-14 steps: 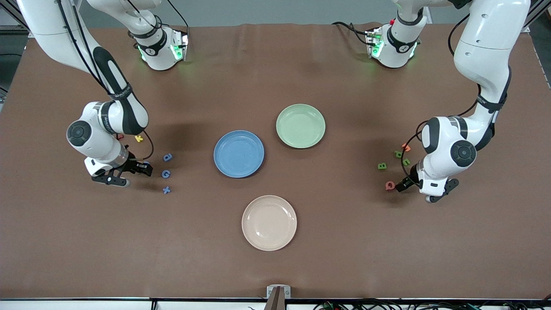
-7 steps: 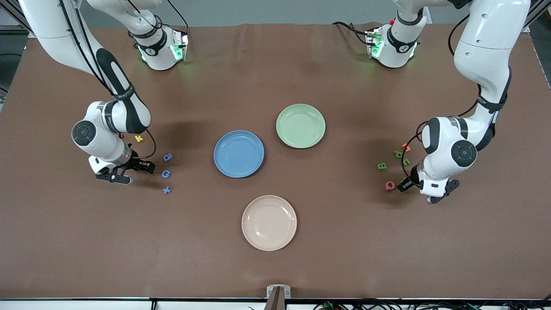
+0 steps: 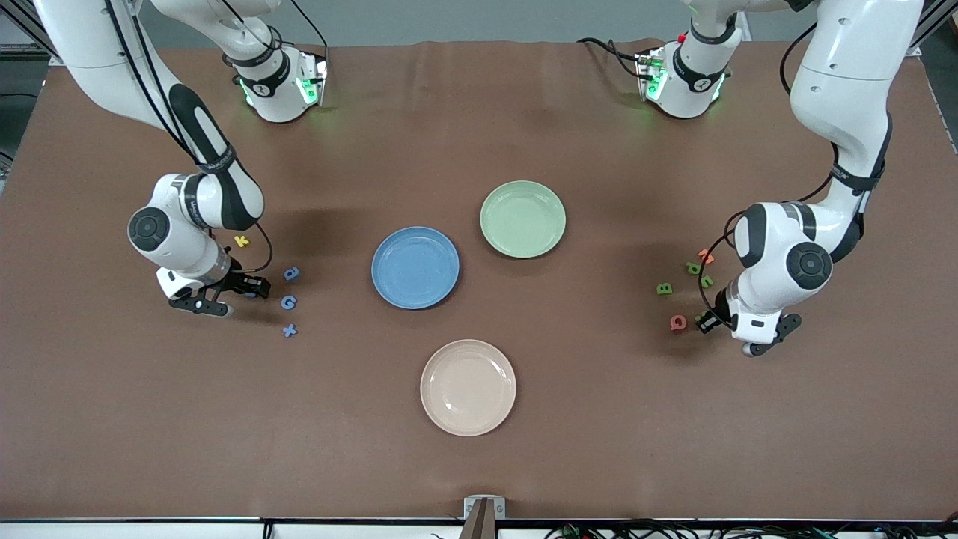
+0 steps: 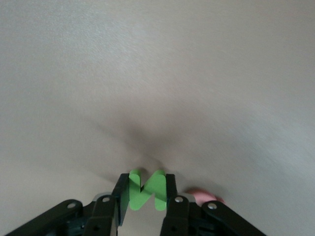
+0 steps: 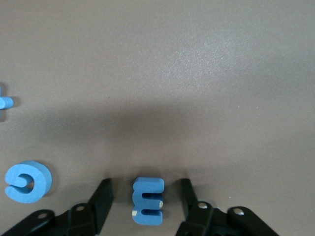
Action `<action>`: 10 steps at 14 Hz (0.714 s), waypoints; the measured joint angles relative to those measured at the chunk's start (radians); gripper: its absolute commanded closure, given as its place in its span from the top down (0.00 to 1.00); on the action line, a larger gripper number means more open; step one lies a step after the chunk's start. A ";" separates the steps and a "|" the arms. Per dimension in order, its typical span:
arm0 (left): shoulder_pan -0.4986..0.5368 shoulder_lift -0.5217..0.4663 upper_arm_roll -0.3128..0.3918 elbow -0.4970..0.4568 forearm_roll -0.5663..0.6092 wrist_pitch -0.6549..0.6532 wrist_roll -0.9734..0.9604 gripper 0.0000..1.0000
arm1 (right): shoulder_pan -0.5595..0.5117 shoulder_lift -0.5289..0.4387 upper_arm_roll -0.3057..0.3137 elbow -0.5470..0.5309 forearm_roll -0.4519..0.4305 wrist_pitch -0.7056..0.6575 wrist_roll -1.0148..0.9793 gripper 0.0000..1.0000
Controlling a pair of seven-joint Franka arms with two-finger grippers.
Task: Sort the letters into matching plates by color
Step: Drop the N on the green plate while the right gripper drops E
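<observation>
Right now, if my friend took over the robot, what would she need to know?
Left gripper: shut on a green letter, low at the left arm's end of the table, beside a pink letter.
Right gripper: open, its fingers either side of a blue E on the table, not yet gripping it.
Three more blue letters lie near the right gripper; three more green letters lie near the left gripper.
Blue plate and green plate sit mid-table, both empty.
Done: nothing sorted yet. Left: all the blue and green letters into matching plates.
</observation>
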 measured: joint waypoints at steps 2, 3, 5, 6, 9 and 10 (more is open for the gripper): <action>-0.036 -0.073 -0.004 0.010 0.000 -0.122 0.000 0.20 | 0.000 -0.003 -0.001 -0.001 0.000 0.000 0.000 0.15; -0.061 -0.118 -0.007 0.012 0.000 -0.185 0.000 0.20 | 0.000 -0.004 -0.001 -0.001 0.000 0.001 0.000 0.04; -0.115 -0.203 -0.027 0.012 0.000 -0.291 -0.023 0.20 | 0.000 -0.007 -0.003 -0.001 0.000 -0.001 0.001 0.01; -0.133 -0.237 -0.059 0.011 0.000 -0.321 -0.051 0.20 | 0.000 -0.007 -0.003 -0.001 0.000 -0.001 0.001 0.00; -0.148 -0.284 -0.199 0.003 0.000 -0.340 -0.131 0.18 | 0.000 -0.007 -0.001 0.000 0.000 -0.001 0.016 0.00; -0.150 -0.283 -0.243 0.000 0.000 -0.339 -0.144 0.18 | 0.004 -0.007 0.002 0.003 0.000 -0.009 0.042 0.00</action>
